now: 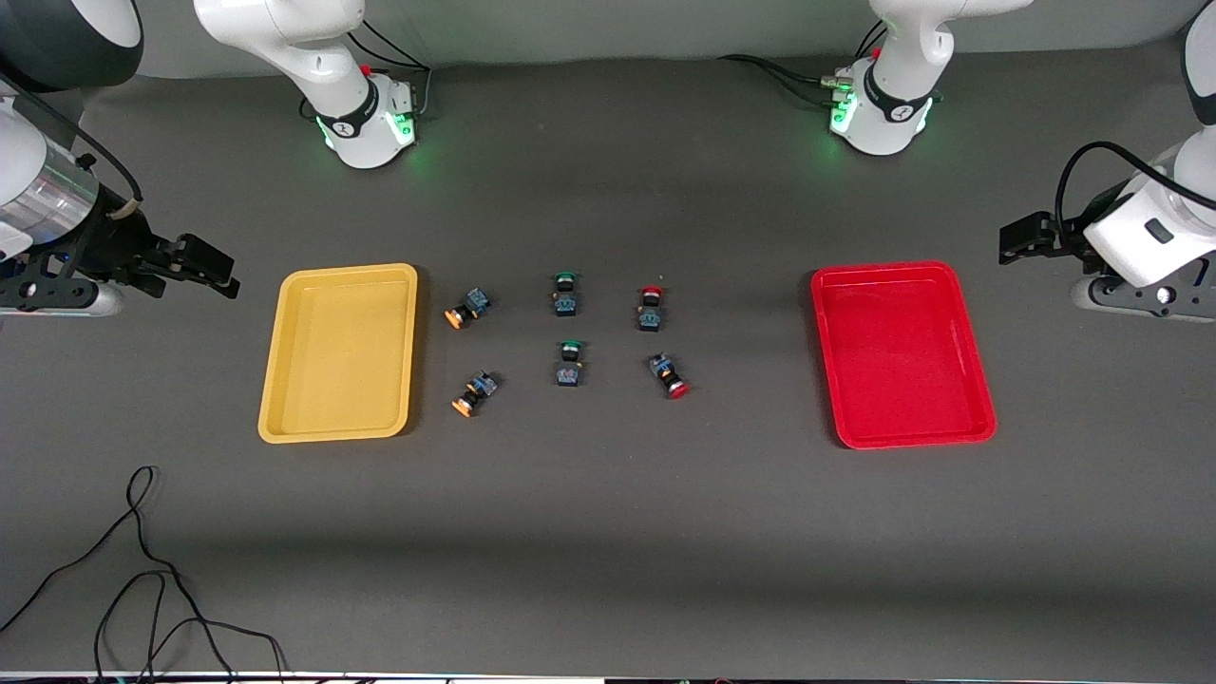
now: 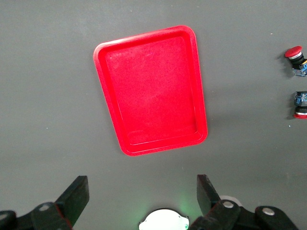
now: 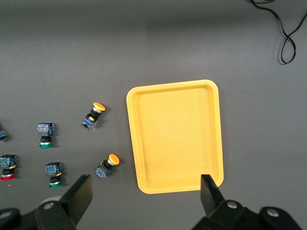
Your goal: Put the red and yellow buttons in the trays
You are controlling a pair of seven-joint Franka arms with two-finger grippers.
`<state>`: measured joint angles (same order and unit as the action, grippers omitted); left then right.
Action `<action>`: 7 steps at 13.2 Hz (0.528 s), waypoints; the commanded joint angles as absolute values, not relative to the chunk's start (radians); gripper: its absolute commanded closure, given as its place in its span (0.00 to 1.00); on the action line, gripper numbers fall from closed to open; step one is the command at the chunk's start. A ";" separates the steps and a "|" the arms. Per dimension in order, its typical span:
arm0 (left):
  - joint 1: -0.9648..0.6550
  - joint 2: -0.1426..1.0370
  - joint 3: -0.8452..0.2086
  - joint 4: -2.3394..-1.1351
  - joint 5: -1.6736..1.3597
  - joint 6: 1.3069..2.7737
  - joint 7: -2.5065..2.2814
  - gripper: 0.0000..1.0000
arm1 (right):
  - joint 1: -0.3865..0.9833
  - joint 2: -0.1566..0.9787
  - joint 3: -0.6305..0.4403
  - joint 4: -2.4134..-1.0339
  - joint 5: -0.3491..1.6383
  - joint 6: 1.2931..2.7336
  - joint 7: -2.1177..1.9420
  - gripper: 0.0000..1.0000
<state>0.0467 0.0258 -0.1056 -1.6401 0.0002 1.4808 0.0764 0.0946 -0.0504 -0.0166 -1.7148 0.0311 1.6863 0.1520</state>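
**Both trays bare, six buttons between them**

You have the yellow tray point(image 1: 339, 353) toward the right arm's end of the table and the red tray point(image 1: 901, 353) toward the left arm's end, neither holding anything. Take the yellow tray as your landmark. Just beside it lie the two orange-yellow buttons point(image 1: 466, 309) point(image 1: 474, 392), one nearer the front camera than the other. Next out from the tray sit two green-capped buttons point(image 1: 566, 294) point(image 1: 569, 363), then the two red buttons point(image 1: 651, 308) point(image 1: 668, 374), which lie between the green pair and the red tray. All six rest on the dark table point(image 1: 608, 532), apart from one another.

Your right gripper point(image 3: 146, 194) hangs over the table past the yellow tray's outer edge, fingers spread and holding nothing. Your left gripper point(image 2: 142, 194) hangs past the red tray's outer edge, well apart from the yellow tray, fingers likewise spread around nothing. A black cable point(image 1: 142, 570) lies nearer the front camera than the yellow tray.
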 commanded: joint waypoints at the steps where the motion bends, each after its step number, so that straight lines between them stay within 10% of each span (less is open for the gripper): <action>1: 0.052 0.028 -0.112 -1.628 0.014 1.480 0.061 0.00 | 0.095 -0.066 -0.017 -1.729 0.014 1.698 0.135 0.00; 7: -0.007 0.029 -0.075 -1.628 0.015 1.480 0.057 0.00 | 0.097 -0.025 -0.015 -1.749 0.017 1.752 0.143 0.00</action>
<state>0.0392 0.0258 -0.1081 -1.6401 0.0003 1.4812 0.0762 0.0949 -0.0370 -0.0167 -1.7329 0.0310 1.7179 0.1517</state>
